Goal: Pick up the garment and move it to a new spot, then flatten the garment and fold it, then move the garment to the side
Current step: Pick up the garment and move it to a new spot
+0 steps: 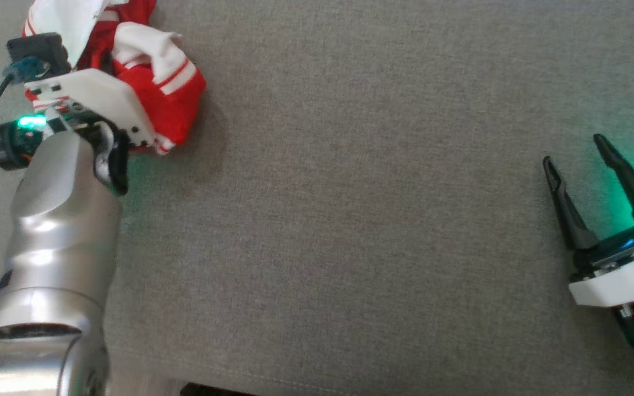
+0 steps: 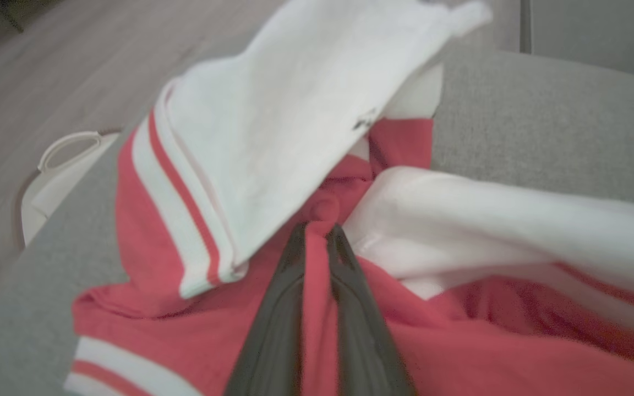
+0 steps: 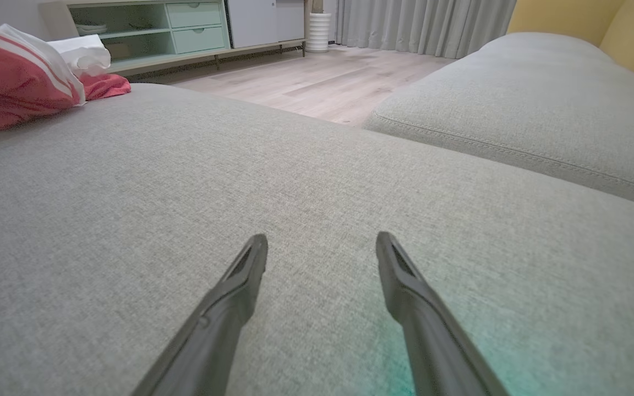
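The garment (image 1: 157, 82) is a crumpled red and white striped piece lying at the far left of a grey cushion. It also shows as a heap (image 3: 20, 71) at the upper left of the right wrist view. My left gripper (image 2: 317, 234) is shut on a fold of its red cloth (image 2: 317, 308), which is pinched between the two dark fingers. In the head view the left wrist housing covers that gripper's fingers. My right gripper (image 1: 573, 148) hovers open over bare cushion at the right, far from the garment, fingers (image 3: 253, 258) spread wide.
The grey cushion (image 1: 350, 220) stretches wide between the two arms. A second grey cushion (image 3: 515, 110) lies beyond a gap, with wood floor (image 3: 317, 77) and a low green cabinet (image 3: 174, 27) behind. A white basket (image 2: 58, 176) stands on the floor past the cushion's edge.
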